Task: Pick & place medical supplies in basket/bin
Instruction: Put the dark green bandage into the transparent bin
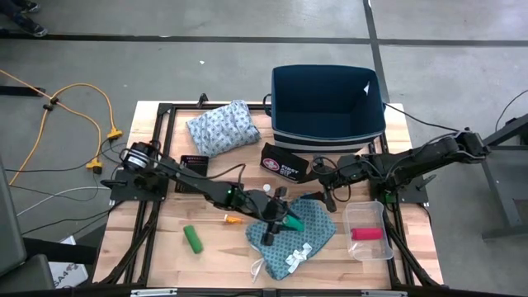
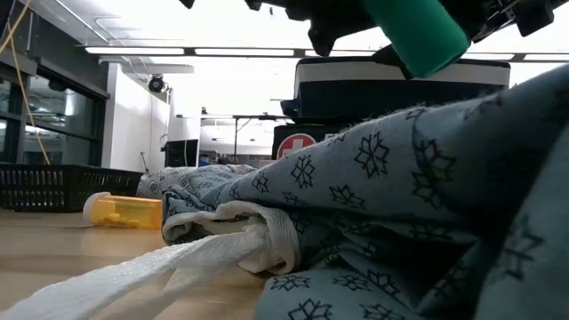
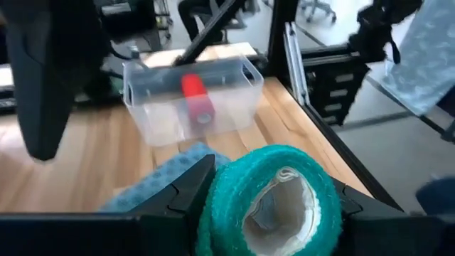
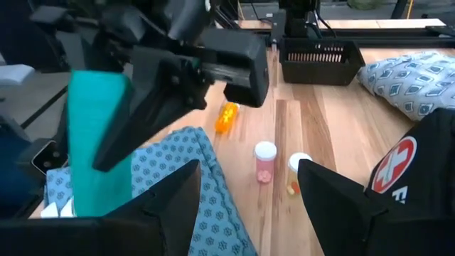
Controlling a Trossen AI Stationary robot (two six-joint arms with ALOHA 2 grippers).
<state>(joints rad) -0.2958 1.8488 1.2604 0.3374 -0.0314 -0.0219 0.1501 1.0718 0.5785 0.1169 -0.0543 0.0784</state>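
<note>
Medical supplies lie across the pale wooden surface: a teal patterned folded cloth near the front edge, under the raised left tool, which is clamped on a teal-green bandage roll. A clear plastic bin holding a red roll sits by the front right corner, seemingly the drop point. Carry the roll level above its rim before releasing. The right tool waits, fingers apart and empty, near the dark blue fabric basket.
</note>
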